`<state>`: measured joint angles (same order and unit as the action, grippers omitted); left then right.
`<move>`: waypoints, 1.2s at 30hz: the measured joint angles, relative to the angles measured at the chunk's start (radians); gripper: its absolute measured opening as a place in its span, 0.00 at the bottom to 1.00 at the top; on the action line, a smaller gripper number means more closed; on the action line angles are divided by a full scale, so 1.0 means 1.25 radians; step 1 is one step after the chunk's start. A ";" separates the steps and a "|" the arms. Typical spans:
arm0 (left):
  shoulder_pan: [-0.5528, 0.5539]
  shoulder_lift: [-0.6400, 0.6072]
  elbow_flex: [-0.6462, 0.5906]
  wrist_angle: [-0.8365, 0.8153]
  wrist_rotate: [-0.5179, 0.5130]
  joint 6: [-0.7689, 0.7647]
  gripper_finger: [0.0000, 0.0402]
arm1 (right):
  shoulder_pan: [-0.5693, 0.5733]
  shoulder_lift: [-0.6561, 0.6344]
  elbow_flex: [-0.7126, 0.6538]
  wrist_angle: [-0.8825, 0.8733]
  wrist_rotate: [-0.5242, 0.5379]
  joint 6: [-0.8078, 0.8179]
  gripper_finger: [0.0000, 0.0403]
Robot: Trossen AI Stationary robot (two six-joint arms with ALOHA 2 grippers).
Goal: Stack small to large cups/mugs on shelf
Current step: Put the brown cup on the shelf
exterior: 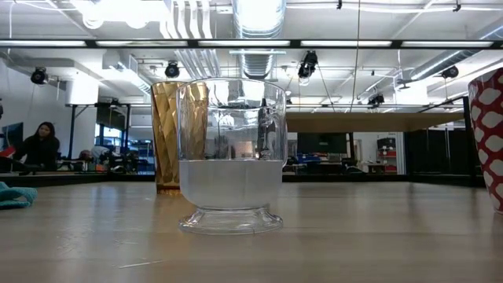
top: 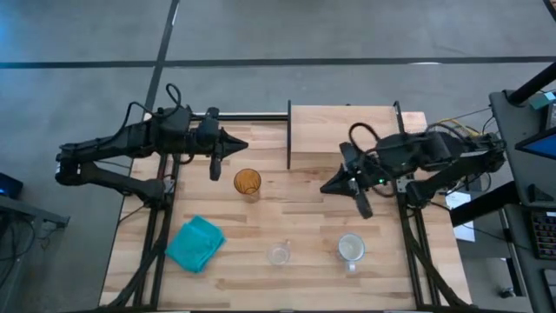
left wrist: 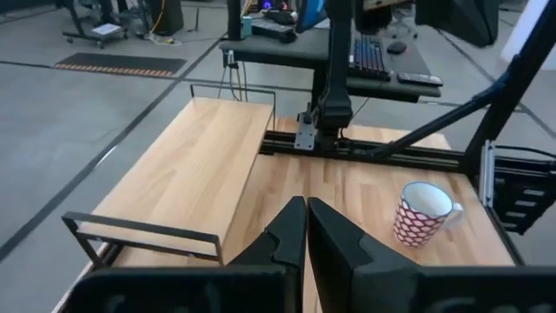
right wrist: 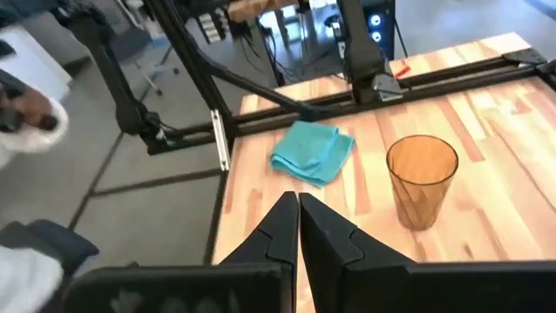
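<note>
The amber tumbler (top: 248,183) stands upright on the table near its middle, also in the right wrist view (right wrist: 421,181) and the low view (exterior: 171,134). The tiny clear glass cup (top: 278,254) stands near the near edge, large in the low view (exterior: 231,154). The white mug with red pattern (top: 351,249) stands to its right, seen in the left wrist view (left wrist: 423,214). The shelf (top: 343,132) sits at the far side. My left gripper (top: 244,145) is shut, left of the shelf. My right gripper (top: 325,188) is shut, in front of the shelf.
A teal cloth (top: 195,243) lies on the table's near left part, also in the right wrist view (right wrist: 313,150). Black frame rails run along the table's edges. A person (exterior: 38,146) sits in the room beyond the table.
</note>
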<state>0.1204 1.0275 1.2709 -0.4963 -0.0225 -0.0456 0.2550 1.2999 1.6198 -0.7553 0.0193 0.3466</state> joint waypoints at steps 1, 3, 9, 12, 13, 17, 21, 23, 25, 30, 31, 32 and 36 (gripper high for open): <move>0.000 0.000 0.000 0.000 -0.009 0.000 0.00 | 0.000 0.009 0.006 -0.014 0.000 -0.006 0.02; 0.000 0.001 -0.001 0.000 -0.025 -0.001 0.00 | 0.000 0.028 0.018 -0.048 0.000 -0.008 0.03; 0.000 0.005 -0.001 -0.003 -0.029 -0.002 0.00 | 0.000 0.096 0.055 -0.109 0.000 0.040 0.10; 0.000 0.009 -0.001 -0.027 -0.029 -0.001 0.00 | 0.000 0.130 0.078 -0.114 0.000 0.037 0.14; 0.000 0.013 -0.001 -0.028 -0.029 -0.001 0.01 | 0.000 0.142 0.086 -0.122 0.000 0.037 0.15; 0.000 0.035 -0.001 -0.029 -0.029 -0.001 0.08 | 0.000 0.171 0.109 -0.153 0.000 0.037 0.19; 0.000 0.068 -0.002 -0.028 -0.028 -0.001 0.17 | 0.000 0.175 0.116 -0.162 0.000 0.037 0.20; -0.001 0.085 -0.001 -0.030 -0.027 -0.002 0.21 | 0.000 0.172 0.116 -0.173 0.000 0.037 0.20; -0.002 0.099 0.003 -0.029 -0.014 -0.037 0.23 | 0.000 0.166 0.116 -0.181 0.000 0.038 0.19; -0.008 0.123 0.000 -0.048 0.144 -0.168 0.23 | 0.000 0.144 0.116 -0.259 0.000 0.055 0.18; -0.015 0.129 0.000 -0.052 0.162 -0.189 0.23 | 0.000 0.141 0.116 -0.280 0.000 0.055 0.18; -0.022 0.134 0.000 -0.066 0.169 -0.202 0.23 | 0.000 0.140 0.116 -0.296 0.000 0.055 0.19; -0.052 0.166 0.003 -0.116 0.173 -0.218 0.23 | 0.000 0.133 0.116 -0.340 0.005 0.052 0.20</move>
<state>0.0555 1.2344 1.2747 -0.6410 0.1932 -0.3175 0.2550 1.4664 1.7648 -1.1808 0.0256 0.4110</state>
